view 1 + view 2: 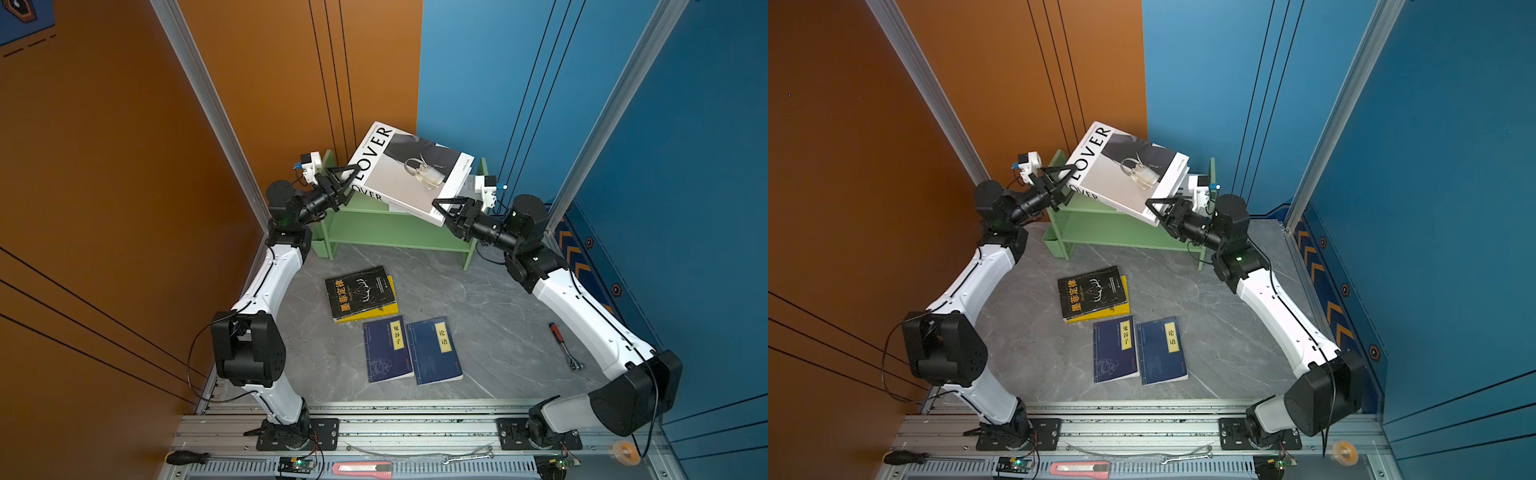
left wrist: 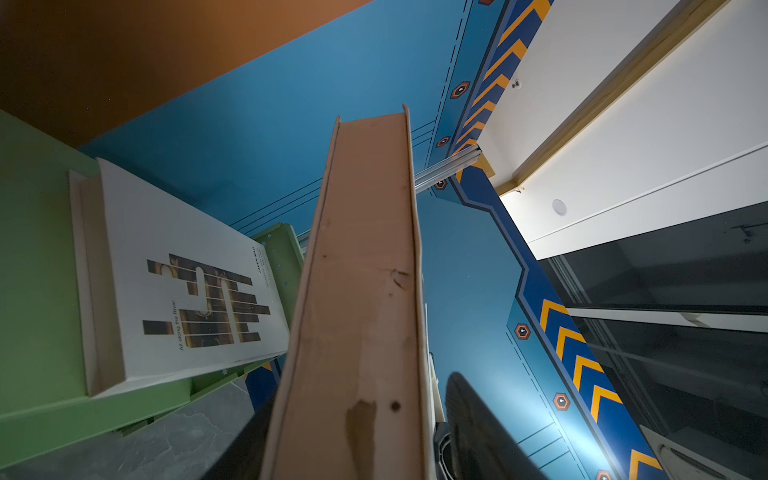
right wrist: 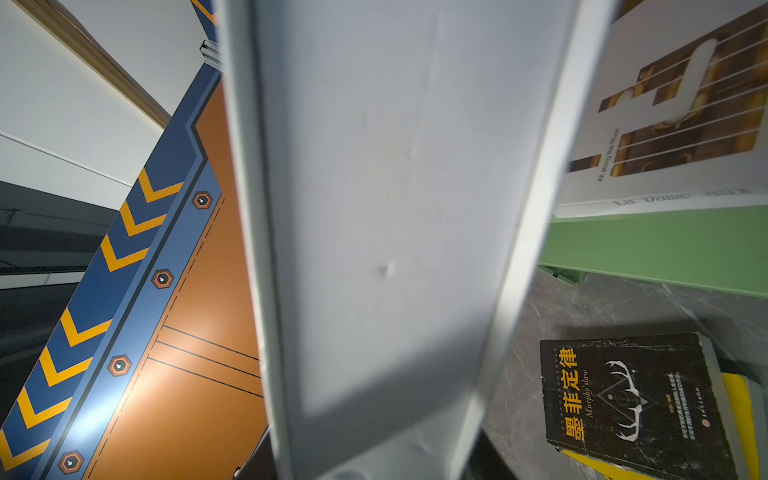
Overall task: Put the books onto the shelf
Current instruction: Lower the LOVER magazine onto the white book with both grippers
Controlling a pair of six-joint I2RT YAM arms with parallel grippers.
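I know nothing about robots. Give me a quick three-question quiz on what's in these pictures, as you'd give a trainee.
1. True or false: the right gripper grips a corner of the tilted LOVER book.
2. What lies directly under the black book? A) a yellow book B) a white book C) a screwdriver
3. How many navy books lie on the table?
Key: 1 true; 2 A; 3 two.

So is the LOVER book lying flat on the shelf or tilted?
Tilted. The LOVER book slants above the shelf, far corner raised, near corner held in the right gripper.
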